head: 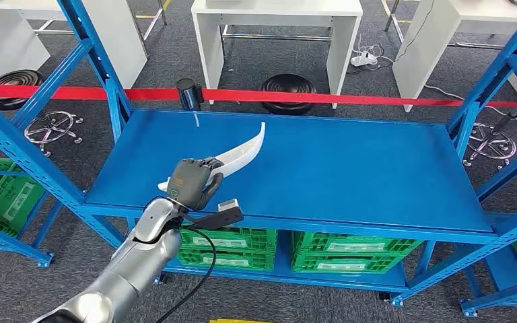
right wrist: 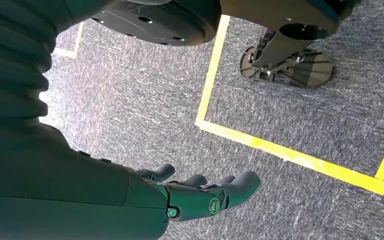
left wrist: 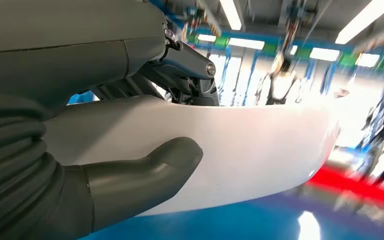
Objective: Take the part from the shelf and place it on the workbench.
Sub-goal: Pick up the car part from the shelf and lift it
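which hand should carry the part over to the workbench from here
Left. The left hand already grips the white part at the blue shelf; the right hand hangs open over the floor.

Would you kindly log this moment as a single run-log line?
left hand: grips white part over blue shelf | right hand: empty, hanging above floor | workbench placement: not yet done
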Action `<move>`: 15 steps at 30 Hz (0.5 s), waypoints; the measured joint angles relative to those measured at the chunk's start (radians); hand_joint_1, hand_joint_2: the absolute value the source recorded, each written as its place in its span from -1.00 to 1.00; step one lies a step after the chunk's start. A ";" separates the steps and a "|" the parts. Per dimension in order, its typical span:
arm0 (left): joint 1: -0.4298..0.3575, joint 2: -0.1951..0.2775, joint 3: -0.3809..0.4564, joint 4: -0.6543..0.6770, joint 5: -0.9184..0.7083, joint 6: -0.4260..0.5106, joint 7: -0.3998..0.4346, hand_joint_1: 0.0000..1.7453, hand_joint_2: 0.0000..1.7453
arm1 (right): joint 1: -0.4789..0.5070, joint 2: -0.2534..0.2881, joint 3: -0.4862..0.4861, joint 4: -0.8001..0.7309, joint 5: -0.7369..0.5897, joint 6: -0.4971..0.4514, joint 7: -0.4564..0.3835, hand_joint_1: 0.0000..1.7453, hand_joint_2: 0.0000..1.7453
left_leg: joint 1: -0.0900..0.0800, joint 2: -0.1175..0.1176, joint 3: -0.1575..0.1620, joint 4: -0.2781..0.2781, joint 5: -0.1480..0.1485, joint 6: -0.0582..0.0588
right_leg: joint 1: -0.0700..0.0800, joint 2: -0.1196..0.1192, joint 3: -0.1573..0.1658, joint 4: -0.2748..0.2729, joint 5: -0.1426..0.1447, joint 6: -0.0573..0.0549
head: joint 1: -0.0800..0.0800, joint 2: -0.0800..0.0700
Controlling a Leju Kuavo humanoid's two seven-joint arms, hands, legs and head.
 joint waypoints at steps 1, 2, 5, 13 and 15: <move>0.009 0.000 0.000 -0.026 0.014 0.000 -0.010 1.00 1.00 | 0.000 0.000 -0.001 0.000 0.000 0.000 0.000 -1.00 1.00 | 0.000 0.000 0.000 0.000 0.000 0.000 | 0.000 0.000 0.000 0.000 0.000 0.000 | 0.000 0.000; 0.019 0.000 0.000 -0.051 0.025 0.000 -0.018 1.00 1.00 | 0.000 0.000 -0.003 0.000 0.001 0.000 0.000 -1.00 1.00 | 0.000 0.000 0.000 0.000 0.000 0.000 | 0.000 0.000 0.000 0.000 0.000 0.000 | 0.000 0.000; 0.065 0.003 -0.002 -0.177 0.079 -0.004 -0.060 1.00 1.00 | 0.000 0.000 -0.010 0.000 0.003 0.000 -0.001 -1.00 1.00 | 0.000 0.000 0.000 0.000 0.000 0.000 | 0.000 0.000 0.000 0.000 0.000 0.000 | 0.000 0.000; 0.166 0.022 -0.048 -0.425 0.207 -0.072 -0.159 1.00 1.00 | 0.000 0.000 -0.016 0.000 0.016 0.005 -0.010 -1.00 1.00 | 0.000 0.000 0.000 0.000 0.000 0.001 | 0.000 0.000 0.000 0.000 -0.001 0.001 | 0.000 0.000; 0.190 0.028 -0.062 -0.477 0.283 -0.136 -0.180 1.00 1.00 | 0.000 0.000 -0.017 0.000 0.021 0.009 -0.010 -1.00 1.00 | 0.000 0.000 0.000 0.000 0.000 0.001 | 0.000 0.000 0.000 0.000 -0.001 0.001 | 0.000 0.000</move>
